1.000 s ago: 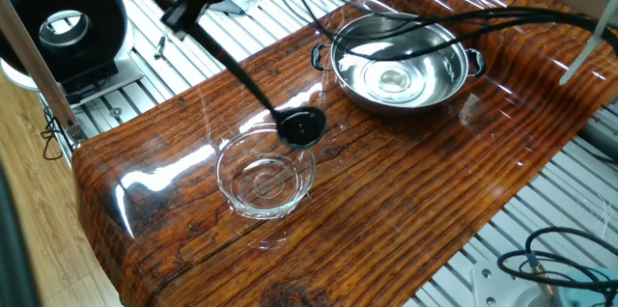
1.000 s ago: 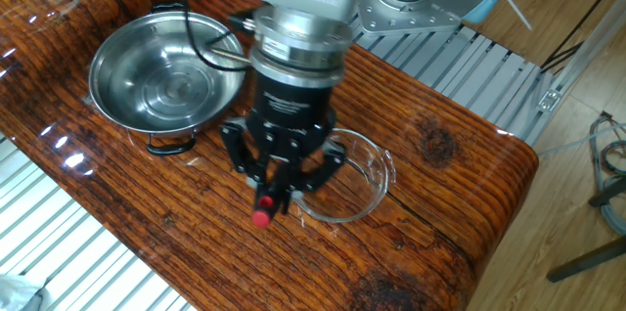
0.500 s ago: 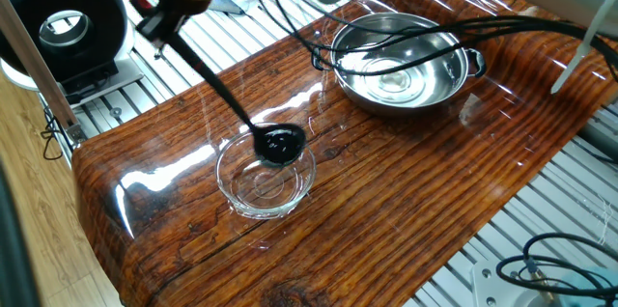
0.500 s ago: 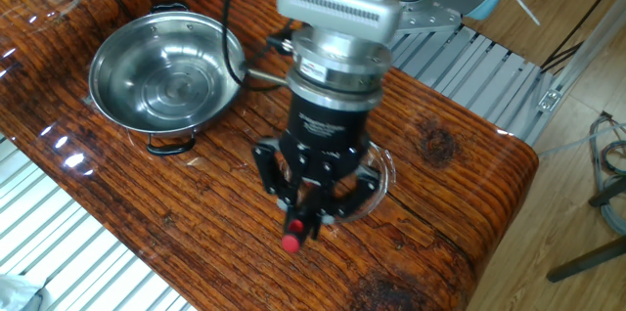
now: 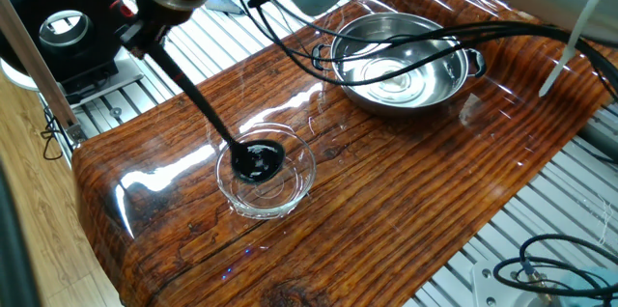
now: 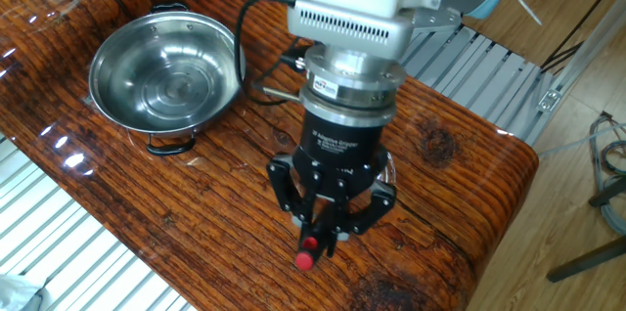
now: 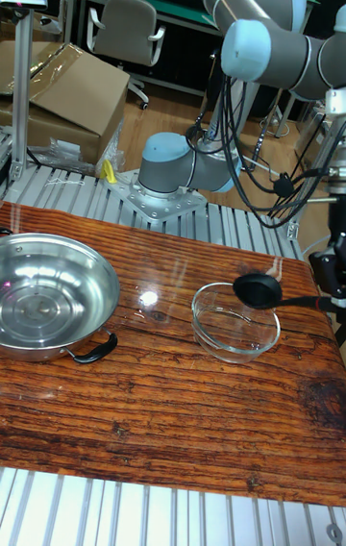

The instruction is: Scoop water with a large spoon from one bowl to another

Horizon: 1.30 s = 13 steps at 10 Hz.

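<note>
— Where is the ladle (image 5: 224,133) in the job?

— Its black scoop hangs over the clear glass bowl (image 7: 235,321), just above the rim and inside the bowl's outline in one fixed view, though jutting past the far rim in the tall view. The handle runs straight up and back from the scoop to the claw (image 6: 323,238), whose fingers are clamped tight around the handle just short of its red-tipped end.

— So the carrying is done?

— I judge it so. The scoop sits roughly level, so the pour itself looks not yet made. Whether there is water in the scoop I cannot tell; it reads only as dark and glossy.

— And the glass bowl, anything in it?

— Too clear to say. A few reflections, no pool I can pick out.

— The source?

— The stainless-steel bowl (image 5: 401,59) with two side handles stands well apart from the claw, far beyond the scoop end of the ladle. Its bottom shines, though water (image 5: 394,79) and bare steel look alike here.

— What remains?

— Tipping the scoop into the glass bowl, then probably more trips. The wooden table (image 5: 406,191) beyond the claw shows glare but no spill I can make out.
</note>
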### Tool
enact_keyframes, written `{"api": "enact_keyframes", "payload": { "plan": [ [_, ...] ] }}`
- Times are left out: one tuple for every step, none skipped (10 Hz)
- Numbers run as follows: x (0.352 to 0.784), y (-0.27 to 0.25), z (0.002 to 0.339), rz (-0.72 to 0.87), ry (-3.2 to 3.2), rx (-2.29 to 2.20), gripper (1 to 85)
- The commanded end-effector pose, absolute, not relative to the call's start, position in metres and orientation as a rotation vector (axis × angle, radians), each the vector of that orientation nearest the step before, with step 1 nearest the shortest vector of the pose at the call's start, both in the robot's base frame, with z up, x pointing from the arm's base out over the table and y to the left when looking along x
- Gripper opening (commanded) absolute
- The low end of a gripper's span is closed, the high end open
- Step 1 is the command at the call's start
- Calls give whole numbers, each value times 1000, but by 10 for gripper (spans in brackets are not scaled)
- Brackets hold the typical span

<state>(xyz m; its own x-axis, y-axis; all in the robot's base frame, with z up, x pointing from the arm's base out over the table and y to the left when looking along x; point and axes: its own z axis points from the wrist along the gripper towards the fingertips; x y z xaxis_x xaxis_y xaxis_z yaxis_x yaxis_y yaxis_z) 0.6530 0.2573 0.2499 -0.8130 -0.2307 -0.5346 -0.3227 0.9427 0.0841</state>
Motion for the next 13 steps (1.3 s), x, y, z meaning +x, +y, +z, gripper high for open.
{"api": "enact_keyframes", "payload": {
  "plan": [
    [658,259,244,301,2545,-405,10],
    [658,258,241,327,2545,-406,10],
    [657,258,239,353,2548,-409,10],
    [656,262,237,408,2545,-409,10],
    [654,266,237,455,2543,-407,10],
    [653,266,235,470,2540,-424,10],
    [652,265,233,480,2540,-451,10],
    [653,258,230,473,2537,-491,10],
    [654,252,228,477,2541,-512,10],
    [653,250,227,503,2541,-514,10],
    [652,250,226,540,2537,-506,10],
    [649,251,225,582,2537,-499,10],
    [647,250,223,605,2534,-515,10]
  ]
}}
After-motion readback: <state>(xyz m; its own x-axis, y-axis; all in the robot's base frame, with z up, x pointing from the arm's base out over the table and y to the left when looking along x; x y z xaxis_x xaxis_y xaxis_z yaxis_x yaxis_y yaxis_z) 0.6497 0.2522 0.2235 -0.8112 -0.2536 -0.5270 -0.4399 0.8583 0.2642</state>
